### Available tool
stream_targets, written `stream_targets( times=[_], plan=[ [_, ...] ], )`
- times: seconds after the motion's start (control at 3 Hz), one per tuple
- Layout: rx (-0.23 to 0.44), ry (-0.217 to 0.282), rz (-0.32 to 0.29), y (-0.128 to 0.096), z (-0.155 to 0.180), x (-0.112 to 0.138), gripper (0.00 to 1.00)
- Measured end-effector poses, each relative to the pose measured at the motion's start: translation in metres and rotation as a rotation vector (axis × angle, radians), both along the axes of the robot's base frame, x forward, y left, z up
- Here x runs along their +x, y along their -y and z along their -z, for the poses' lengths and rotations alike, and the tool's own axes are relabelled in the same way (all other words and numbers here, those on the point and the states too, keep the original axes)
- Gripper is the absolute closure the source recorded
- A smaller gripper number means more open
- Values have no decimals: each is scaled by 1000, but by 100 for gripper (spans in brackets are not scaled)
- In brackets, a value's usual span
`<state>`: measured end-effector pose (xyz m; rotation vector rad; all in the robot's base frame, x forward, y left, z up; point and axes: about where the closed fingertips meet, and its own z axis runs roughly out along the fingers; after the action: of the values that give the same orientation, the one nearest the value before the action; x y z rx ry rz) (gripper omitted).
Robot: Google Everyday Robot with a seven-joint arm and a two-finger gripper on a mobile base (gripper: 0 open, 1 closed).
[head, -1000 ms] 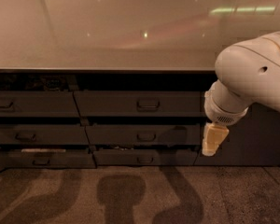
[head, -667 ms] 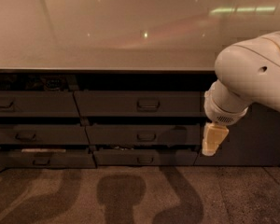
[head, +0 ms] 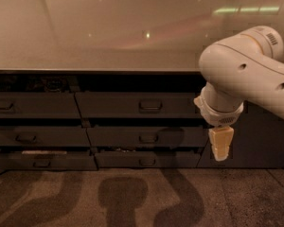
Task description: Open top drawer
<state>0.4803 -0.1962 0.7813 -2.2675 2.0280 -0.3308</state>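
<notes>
on your left sit the narrower dark grey drawer fronts [head: 33,105]; leave those alone. next comes the wide dark grey top drawer [head: 109,109], just under the shiny beige counter top [head: 109,32]. it looks shut, and its small loop handle [head: 150,105] sits in the middle, so that is where you pull. on the right hangs the cream two-finger gripper [head: 221,145] on the fat white arm [head: 246,74]. it points down, lower than the handle and apart from it. its fingers are wide open, holding nothing (seen edge-on, no gap shows). nothing blocks the way to the handle, but the lower drawer fronts [head: 146,137] have similar handles.
</notes>
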Motion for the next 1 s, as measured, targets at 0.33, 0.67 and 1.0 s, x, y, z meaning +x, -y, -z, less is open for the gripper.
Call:
stream_targets(
  times=[0.33, 0.67, 1.0],
  plan=[
    [-68, -57, -125, -4, 4, -3, 0],
    [-72, -61, -136, -3, 4, -4, 0],
    [-67, 12, -123, -5, 9, -8, 0]
  ],
)
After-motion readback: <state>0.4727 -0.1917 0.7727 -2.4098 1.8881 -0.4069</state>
